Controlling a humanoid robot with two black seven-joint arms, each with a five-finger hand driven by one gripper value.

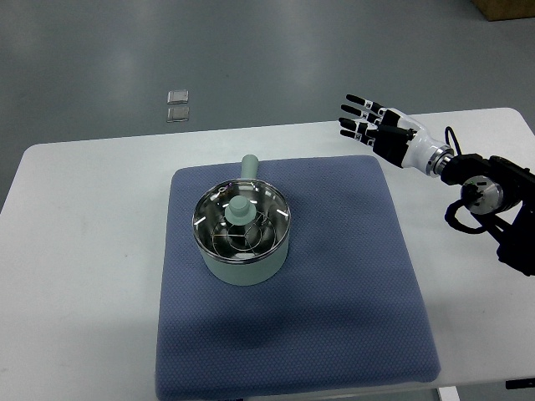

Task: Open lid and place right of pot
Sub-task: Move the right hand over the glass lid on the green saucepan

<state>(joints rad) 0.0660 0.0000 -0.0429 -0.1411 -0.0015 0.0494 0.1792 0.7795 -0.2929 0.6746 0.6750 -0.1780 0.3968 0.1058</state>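
Note:
A pale green pot (245, 266) stands on the left half of a blue mat (351, 276), its handle (249, 168) pointing away from me. A glass lid (219, 219) with a pale green knob (241, 208) sits on the pot. My right hand (358, 117) comes in from the right edge and hovers over the table's far side, up and right of the pot. Its fingers are spread and hold nothing. It is well apart from the lid. The left arm does not show.
The white table (84, 251) carries the mat. The mat's bare right half lies beside the pot. Two small clear squares (177, 105) lie on the grey floor beyond the table. A brown box corner (506, 8) shows at top right.

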